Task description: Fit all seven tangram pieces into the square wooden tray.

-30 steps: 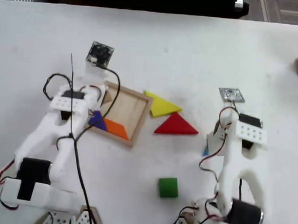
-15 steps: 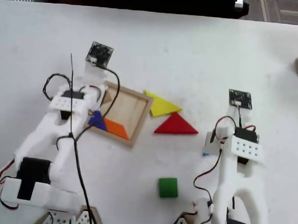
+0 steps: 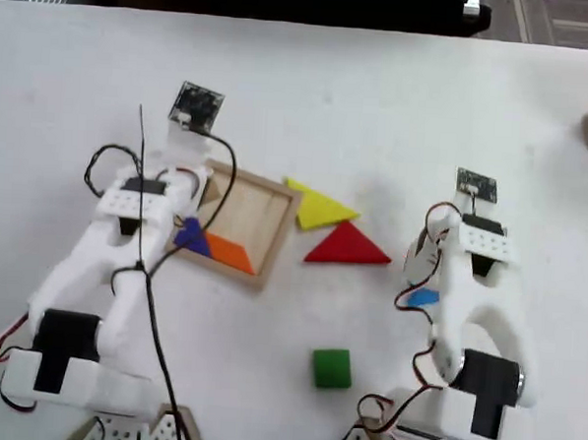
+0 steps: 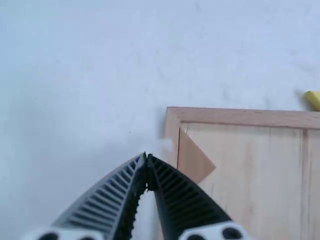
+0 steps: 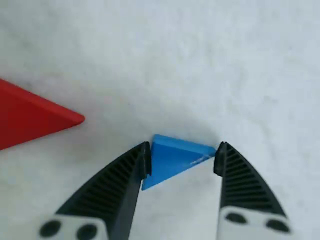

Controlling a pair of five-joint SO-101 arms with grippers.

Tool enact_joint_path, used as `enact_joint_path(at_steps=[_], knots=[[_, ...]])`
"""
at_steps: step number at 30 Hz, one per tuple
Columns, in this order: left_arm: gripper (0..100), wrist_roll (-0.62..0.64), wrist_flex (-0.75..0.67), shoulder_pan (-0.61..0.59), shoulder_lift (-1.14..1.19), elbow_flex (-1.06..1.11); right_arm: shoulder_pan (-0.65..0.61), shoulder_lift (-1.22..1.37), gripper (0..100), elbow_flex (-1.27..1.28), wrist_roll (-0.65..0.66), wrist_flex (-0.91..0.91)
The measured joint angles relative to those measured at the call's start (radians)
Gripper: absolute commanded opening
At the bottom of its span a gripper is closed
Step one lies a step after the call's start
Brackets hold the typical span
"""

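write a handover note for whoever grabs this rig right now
Left claw: shut, empty, at a corner of the tray.
Right claw: open, astride the blue triangle on the table.
Done: the orange piece, dark blue piece and tan triangle are in the tray.
Left: the blue triangle, yellow triangle, red triangle and green square, all lying outside the tray.

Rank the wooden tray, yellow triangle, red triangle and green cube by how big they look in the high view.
1. wooden tray, clearly the largest.
2. yellow triangle and red triangle: they look about alike, so I leave them unranked.
3. green cube, the smallest.
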Motion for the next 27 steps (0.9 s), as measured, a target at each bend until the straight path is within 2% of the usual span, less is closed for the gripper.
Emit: enact_joint_path(at_steps=[9, 20, 24, 27], knots=[[3, 0.000, 0.000, 0.000, 0.000, 0.000, -0.011, 0.002, 20.9, 0.000, 0.018, 0.009], [3, 0.000, 0.000, 0.000, 0.006, 0.000, -0.311, 0.002, 20.9, 0.000, 0.331, -0.029], [3, 0.000, 0.000, -0.002, 0.006, 0.000, -0.313, 0.002, 20.9, -0.015, 0.351, -0.014], [3, 0.000, 0.000, -0.002, 0.006, 0.000, -0.288, -0.037, 20.9, -0.018, 0.311, 0.040]])
